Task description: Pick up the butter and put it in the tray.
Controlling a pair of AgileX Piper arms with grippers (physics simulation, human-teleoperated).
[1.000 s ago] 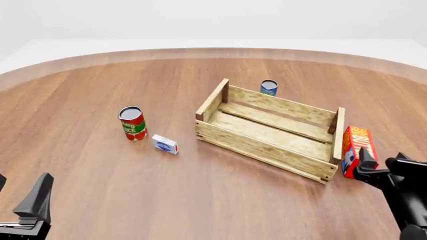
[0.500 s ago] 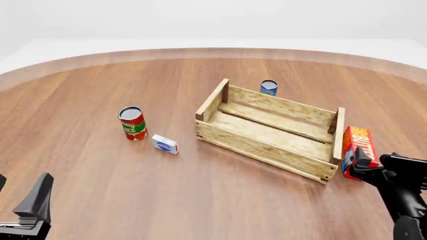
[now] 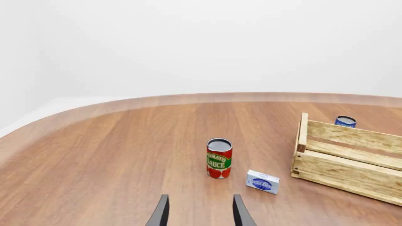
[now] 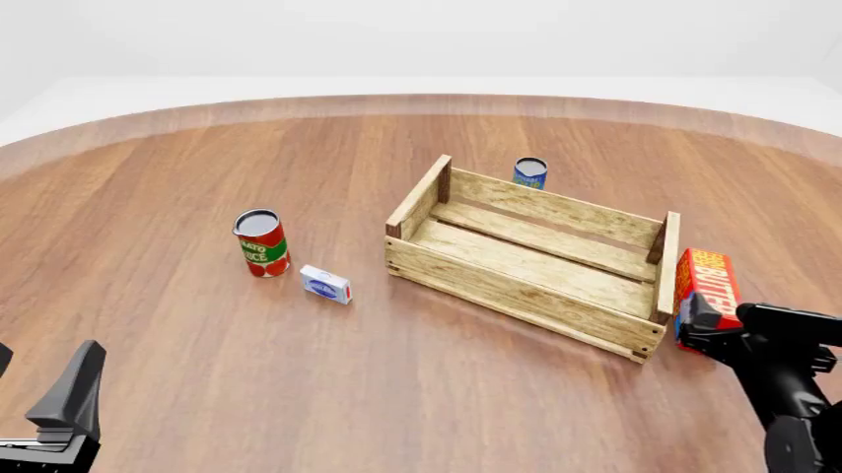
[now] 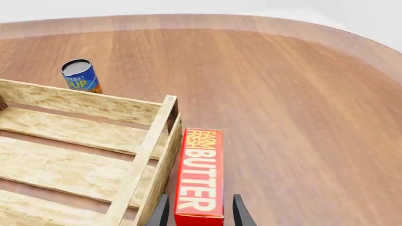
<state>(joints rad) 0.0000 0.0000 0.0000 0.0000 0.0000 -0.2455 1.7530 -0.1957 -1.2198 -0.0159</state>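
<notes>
Here, the red rectangular butter carton with orange-yellow lettering [image 4: 707, 284] stands on the brown wooden table [image 4: 197, 374] just beside the right end board of the large light wooden slatted tray [image 4: 533, 258], at the tray's 3 o'clock. The right gripper [image 5: 197, 211] has its 2 fingers spread, flanking the carton's near end; contact cannot be told. The left gripper [image 3: 197, 214] hangs spread over bare wood, with the red tomato can [image 3: 219, 158] at its 12 o'clock.
</notes>
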